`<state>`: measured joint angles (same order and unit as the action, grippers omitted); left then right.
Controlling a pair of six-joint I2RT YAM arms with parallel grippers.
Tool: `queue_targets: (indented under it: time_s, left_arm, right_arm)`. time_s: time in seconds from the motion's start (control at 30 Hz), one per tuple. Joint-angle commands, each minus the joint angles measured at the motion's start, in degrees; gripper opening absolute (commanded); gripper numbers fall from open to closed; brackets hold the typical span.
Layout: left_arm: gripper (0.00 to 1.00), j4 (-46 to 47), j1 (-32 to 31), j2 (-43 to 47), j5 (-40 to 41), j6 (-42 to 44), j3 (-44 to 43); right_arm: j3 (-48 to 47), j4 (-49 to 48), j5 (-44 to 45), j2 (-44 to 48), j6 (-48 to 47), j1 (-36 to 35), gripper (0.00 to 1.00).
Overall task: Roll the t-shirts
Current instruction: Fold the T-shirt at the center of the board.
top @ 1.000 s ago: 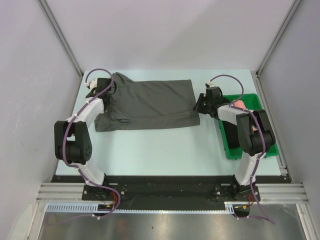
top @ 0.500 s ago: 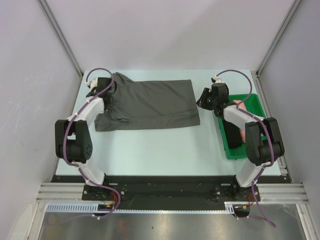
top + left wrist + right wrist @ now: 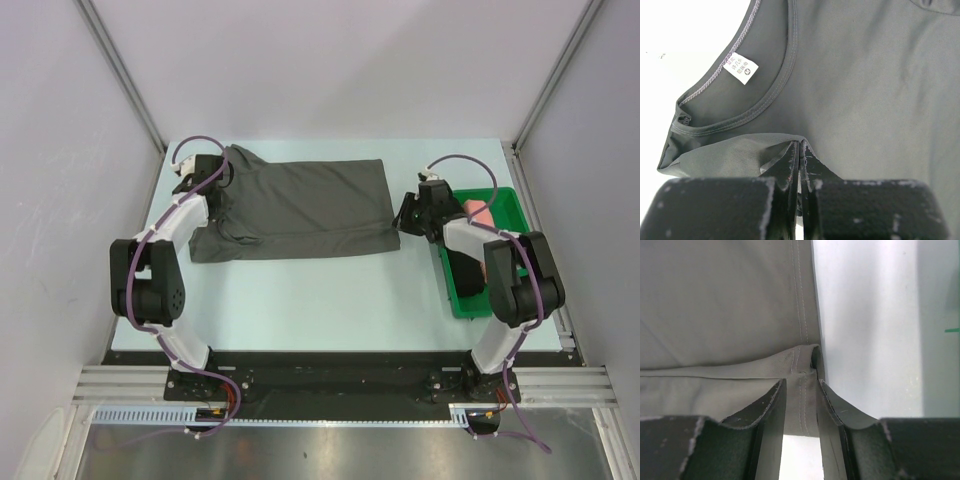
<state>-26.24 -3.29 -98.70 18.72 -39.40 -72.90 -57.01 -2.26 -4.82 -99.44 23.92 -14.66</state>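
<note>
The dark charcoal grey t-shirt lies folded lengthwise across the back of the table, neck end to the left. My left gripper is shut on a pinched fold of this shirt just below the collar; the white neck label shows beside it. My right gripper is at the shirt's near right hem corner, open, its jaws either side of the stitched hem. The salmon pink t-shirt and the black t-shirt lie in the green tray, partly hidden by the right arm.
The green plastic tray stands at the table's right edge, close behind the right arm. Grey enclosure walls and metal posts surround the table on the left, back and right. Bare table surface lies in front of the shirt.
My right gripper drew back from the shirt's right edge toward the tray, then came back down onto the near right hem corner. The left gripper has kept its hold and not moved.
</note>
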Motion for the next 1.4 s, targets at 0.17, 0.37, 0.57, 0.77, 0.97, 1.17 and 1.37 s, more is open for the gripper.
queue_targets:
  time_s: [0.17,0.37,0.57,0.77,0.97,1.17,1.37]
  left_arm:
    - [0.02,0.4,0.2,0.1,-0.5,0.7,-2.3]
    - [0.02,0.4,0.2,0.0,-0.5,0.6,-2.2]
    - [0.02,0.3,0.2,-0.2,-0.5,0.7,-2.6]
    - [0.01,0.3,0.2,0.0,-0.6,0.6,-2.4]
    - [0.01,0.3,0.2,0.2,-0.7,0.7,-2.3]
    - [0.0,0.3,0.2,1.0,0.5,1.8,-2.3]
    - [0.0,0.7,0.2,1.5,2.0,2.6,-2.4]
  right_arm:
    - [0.5,-4.7,-0.5,-3.0,0.8,-0.5,0.35]
    - [0.5,-7.0,-1.4,-4.6,1.7,-0.5,0.34]
    - [0.5,-7.9,-1.9,-5.7,2.3,-0.6,0.33]
    - [0.5,-8.3,-1.8,-4.5,2.9,-0.5,0.28]
    - [0.5,-7.8,-2.0,-3.4,3.1,-0.2,0.13]
    - [0.4,-6.4,-2.7,-0.6,3.0,1.4,0.12]
    - [0.2,-5.0,-3.6,1.1,2.6,3.6,0.12]
